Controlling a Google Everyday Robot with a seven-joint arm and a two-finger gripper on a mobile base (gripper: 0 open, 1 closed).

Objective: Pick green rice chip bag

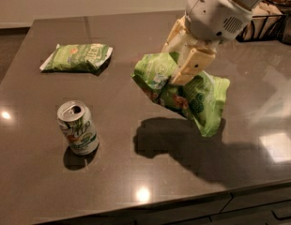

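The green rice chip bag (195, 97) is large, puffy and bright lime green with dark green round marks and orange-red print. It hangs in the air above the dark countertop (136, 182), crumpled in the middle, with its shadow on the counter below. My gripper (180, 74) comes down from the upper right on a white arm. Its cream fingers (195, 64) are shut on the bag's middle.
A smaller, flatter green bag with white ends (77, 57) lies at the back left. A green and white soda can (79, 128), opened, stands upright at the front left. A wire basket (267, 20) sits at the back right. The counter's front edge runs along the bottom.
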